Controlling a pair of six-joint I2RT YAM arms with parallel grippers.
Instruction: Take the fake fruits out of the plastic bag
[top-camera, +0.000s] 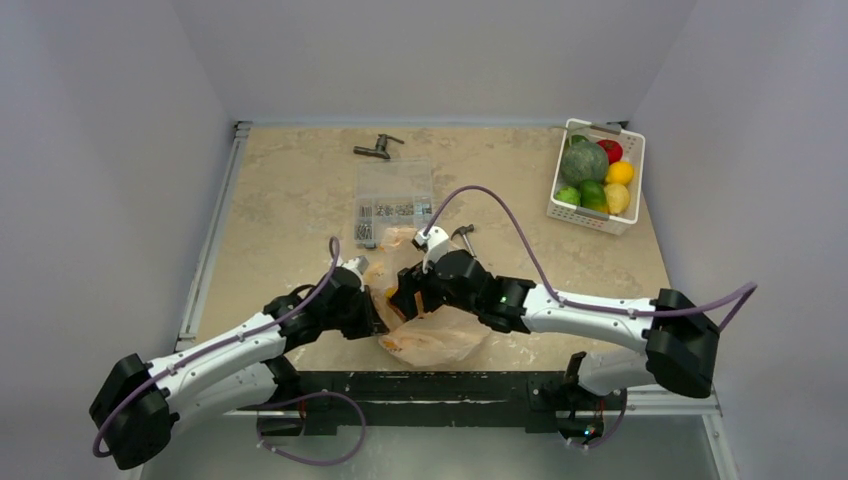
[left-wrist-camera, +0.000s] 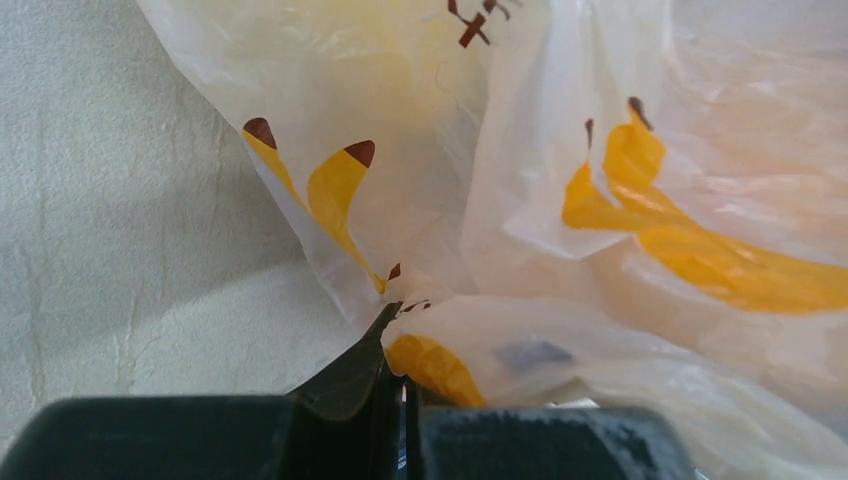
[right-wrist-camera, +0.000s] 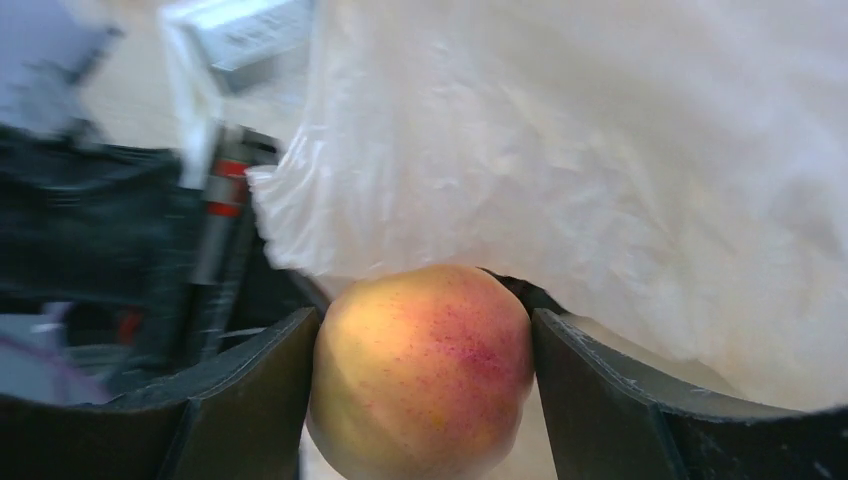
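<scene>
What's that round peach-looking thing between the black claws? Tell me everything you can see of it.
A glossy, round plastic peach, yellow-orange with a speckled red blush, looking whole. It sits between the right gripper's black jaws, which flank it closely on both sides; firm contact is unclear. The thin crinkly translucent plastic bag drapes against its top.

One bag, one peach — one basket, one clear box
</scene>
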